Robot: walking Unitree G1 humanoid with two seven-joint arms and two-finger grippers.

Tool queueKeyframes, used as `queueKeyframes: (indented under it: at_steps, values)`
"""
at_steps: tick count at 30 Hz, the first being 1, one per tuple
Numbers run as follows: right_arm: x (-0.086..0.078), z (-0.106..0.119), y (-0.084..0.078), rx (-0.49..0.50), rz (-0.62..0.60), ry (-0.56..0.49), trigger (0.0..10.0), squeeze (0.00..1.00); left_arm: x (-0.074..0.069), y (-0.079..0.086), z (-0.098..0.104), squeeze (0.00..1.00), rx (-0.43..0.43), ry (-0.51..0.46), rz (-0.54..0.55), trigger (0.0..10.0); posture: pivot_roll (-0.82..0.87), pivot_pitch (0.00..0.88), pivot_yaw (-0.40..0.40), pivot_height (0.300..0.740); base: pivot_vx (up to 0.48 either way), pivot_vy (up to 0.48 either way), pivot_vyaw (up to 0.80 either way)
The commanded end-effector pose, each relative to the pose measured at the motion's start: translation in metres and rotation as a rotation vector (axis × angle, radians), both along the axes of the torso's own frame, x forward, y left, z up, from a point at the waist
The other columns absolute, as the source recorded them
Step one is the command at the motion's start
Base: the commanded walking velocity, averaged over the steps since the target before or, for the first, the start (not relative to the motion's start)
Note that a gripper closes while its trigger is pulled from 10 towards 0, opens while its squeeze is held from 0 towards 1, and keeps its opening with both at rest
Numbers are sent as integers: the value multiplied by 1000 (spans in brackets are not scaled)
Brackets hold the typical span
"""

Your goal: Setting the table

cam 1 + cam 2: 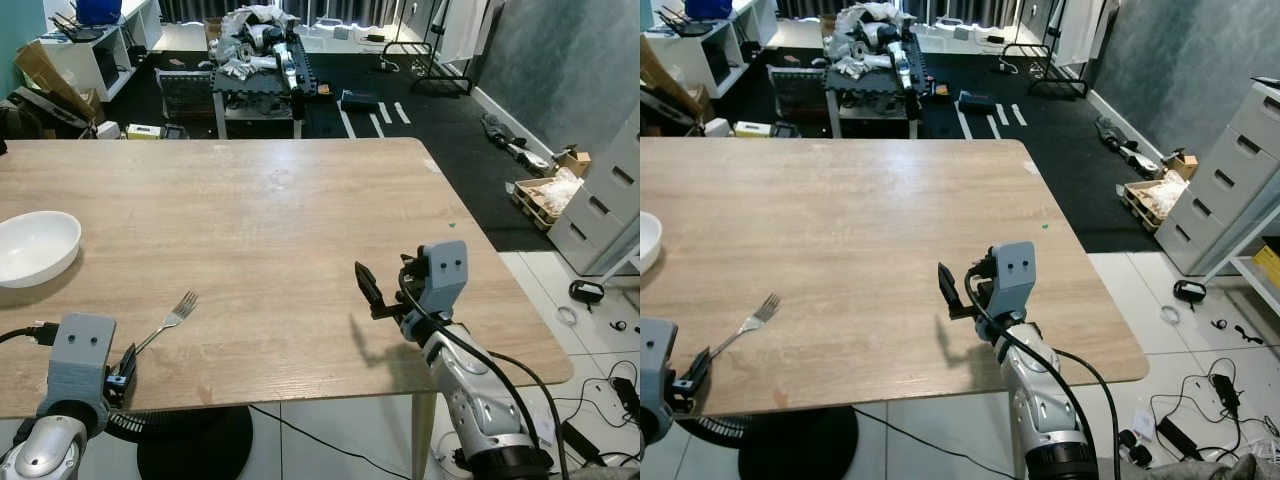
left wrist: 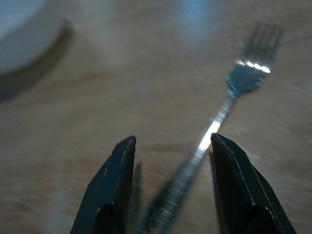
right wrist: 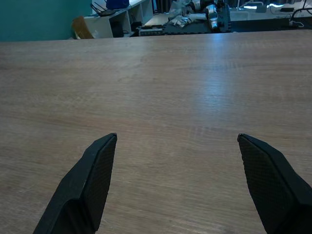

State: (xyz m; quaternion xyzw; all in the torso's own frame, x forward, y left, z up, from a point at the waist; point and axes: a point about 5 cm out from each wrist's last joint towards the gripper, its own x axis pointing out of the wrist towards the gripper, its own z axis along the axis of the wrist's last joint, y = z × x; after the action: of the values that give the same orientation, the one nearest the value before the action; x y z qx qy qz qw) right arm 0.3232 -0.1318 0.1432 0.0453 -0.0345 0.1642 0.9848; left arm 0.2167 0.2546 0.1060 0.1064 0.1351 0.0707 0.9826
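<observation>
Fork (image 1: 172,319) lying flat on the table (image 1: 260,230) near the front edge, tines away from the robot. Left gripper (image 2: 170,161) low at the handle end, jaws spread to either side of it. White bowl (image 1: 35,247) further left. Right gripper (image 3: 178,180) above bare wood, jaws wide apart.

Shiny silver metal fork (image 1: 170,321), round white bowl (image 1: 35,247), light brown wooden table with streaky grain (image 1: 280,230), black floor mat (image 1: 420,150)

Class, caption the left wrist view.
Open jaws straddle a silver metal fork's handle on the wooden table, near a white bowl.
</observation>
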Motion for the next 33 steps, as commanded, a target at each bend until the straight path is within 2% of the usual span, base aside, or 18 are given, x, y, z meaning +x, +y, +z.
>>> queueKeyframes:
  at_steps: [1, 4, 5, 7, 11, 14, 15, 18, 21, 24, 26, 28, 33]
  values:
    - [0, -3, -1, -10, -6, 12, 10000, 0, -5, -7, -10, 0, -48, 38, -21, 10000, 37, 0, 28, 740, 0, 0, 0]
    - [0, -3, -2, -12, -6, 12, 10000, 0, -9, -17, -19, 0, -162, 83, -48, 10000, 36, 0, 28, 740, 0, 0, 0]
    - [0, -3, -2, -12, -6, 12, 10000, 0, -9, -17, -19, 0, -162, 83, -48, 10000, 36, 0, 28, 740, 0, 0, 0]
    - [0, -3, -2, -12, -5, 11, 10000, 0, -13, -22, -26, 0, -236, 118, -61, 10000, 34, 0, 29, 740, 0, 0, 0]
    - [0, -3, -2, -12, -5, 10, 10000, 0, -15, -22, -30, 0, -263, 139, -59, 10000, 34, 0, 29, 740, 0, 0, 0]
    - [0, -3, -2, -12, -5, 11, 10000, 0, -16, -26, -40, 0, -313, 191, -63, 10000, 38, 0, 27, 740, 0, 0, 0]
    - [0, -2, -1, -11, -3, 11, 10000, 0, -14, -29, -43, 0, -341, 209, -65, 10000, 34, 2, 29, 740, 0, 0, 0]
    - [0, -2, -1, -10, -3, 11, 10000, 0, -9, -31, -44, 0, -354, 214, -67, 10000, 37, 3, 26, 740, 0, 0, 0]
    - [-1, -4, -1, -10, -5, 15, 10000, 0, 7, -34, -43, 0, -363, 203, -73, 10000, 38, 6, 22, 740, 0, 0, 0]
    - [-1, -4, -1, -10, -2, 16, 10000, 0, 14, -35, -41, 0, -374, 193, -74, 10000, 38, 5, 19, 740, 0, 0, 0]
    - [0, -3, 1, -11, 3, 15, 10000, 0, 33, -41, -34, 0, -400, 165, -112, 10000, 29, 3, 20, 740, 0, 0, 0]
    - [0, -2, 1, -12, 1, 10, 10000, 0, 46, -48, -29, 0, -403, 152, -160, 10000, 21, 3, 23, 740, 0, 0, 0]
    - [0, -1, -1, -14, -7, 8, 10000, 0, 53, -51, -28, 0, -389, 154, -178, 10000, 19, 6, 25, 740, 0, 0, 0]
